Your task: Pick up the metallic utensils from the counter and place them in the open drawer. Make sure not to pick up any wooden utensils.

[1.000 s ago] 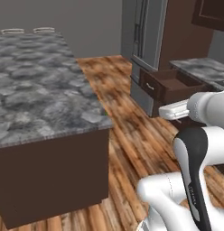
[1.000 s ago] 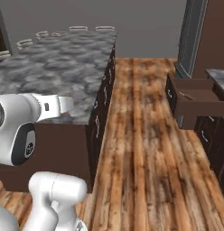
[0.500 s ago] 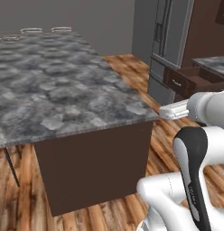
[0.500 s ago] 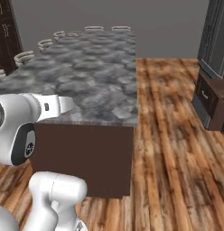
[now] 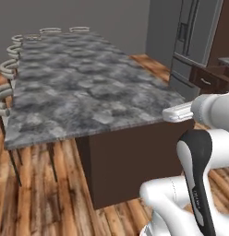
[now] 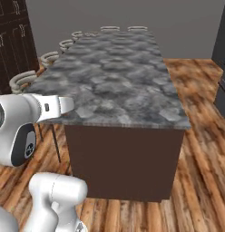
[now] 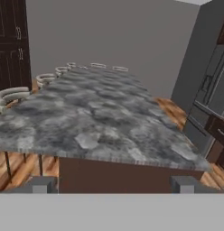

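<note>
**Facing the island, utensils not yet in sight**

My fingers stand spread wide with nothing between them, the two dark tips poking up at the bottom of the hand view. Straight ahead at twelve o'clock runs the long grey-and-black marbled stone counter, its long axis pointing away from me. I cannot make out any silvery utensils or wooden spoons on that slab. The dark brown wooden drawer with its silvery pull lies off at about two o'clock, well apart from my hand. I judge the search comes first.
</note>
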